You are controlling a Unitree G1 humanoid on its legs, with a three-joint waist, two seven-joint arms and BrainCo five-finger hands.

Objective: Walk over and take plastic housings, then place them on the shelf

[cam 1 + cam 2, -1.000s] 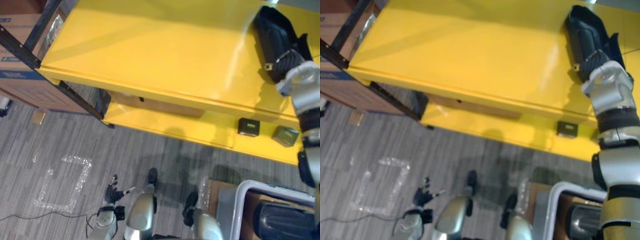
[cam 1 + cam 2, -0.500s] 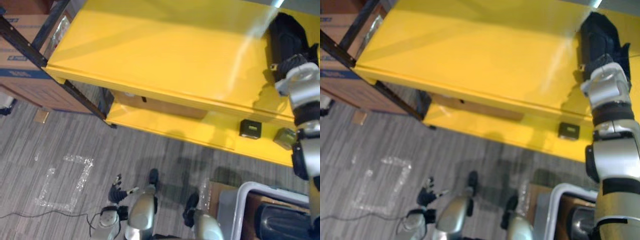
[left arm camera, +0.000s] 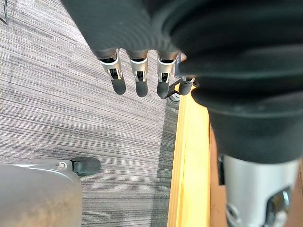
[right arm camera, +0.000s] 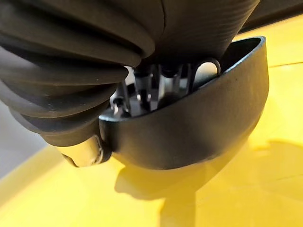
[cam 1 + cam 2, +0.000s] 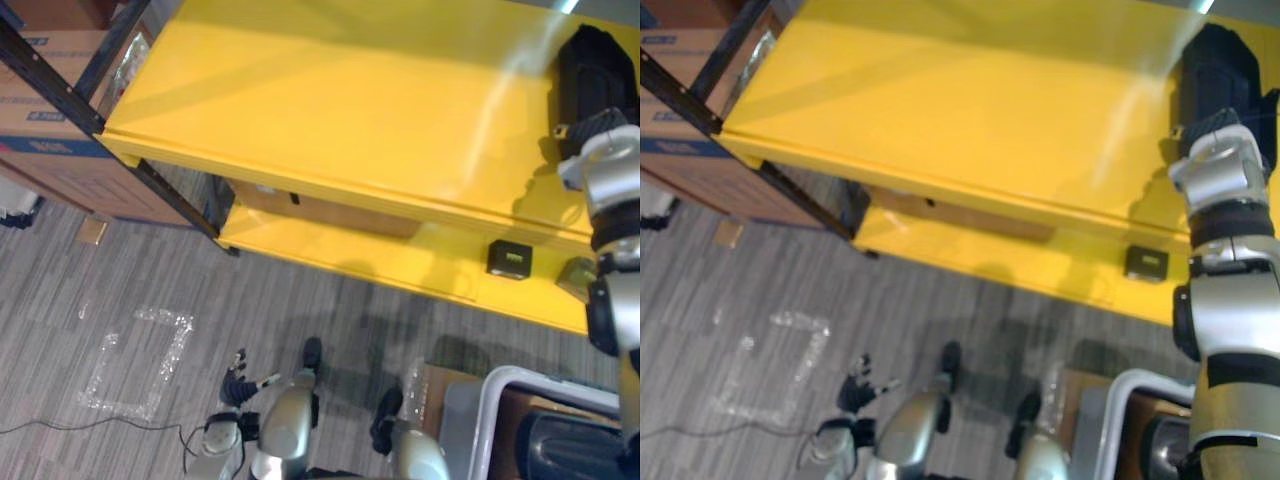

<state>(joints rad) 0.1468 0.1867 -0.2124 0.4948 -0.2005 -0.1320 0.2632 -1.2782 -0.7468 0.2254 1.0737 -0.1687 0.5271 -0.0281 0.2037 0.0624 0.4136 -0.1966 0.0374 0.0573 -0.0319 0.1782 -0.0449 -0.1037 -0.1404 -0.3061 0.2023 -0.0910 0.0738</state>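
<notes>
- We carry the black housing (image 5: pixel 592 68) in our right hand (image 5: pixel 588 126) farther toward the frame's upper right.
- It now sits straighter in the frame.

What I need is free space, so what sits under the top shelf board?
On the lower shelf, a small black box and a brown box back under the board. The top board hides everything further back.

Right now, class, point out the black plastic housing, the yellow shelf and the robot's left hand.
black plastic housing (image 5: pixel 588 65): left eye view, its dark outer shell.
yellow shelf (image 5: pixel 330 100): left eye view, bare top board.
left hand (image 3: pixel 138 72): left wrist view, a silver finger.
</notes>
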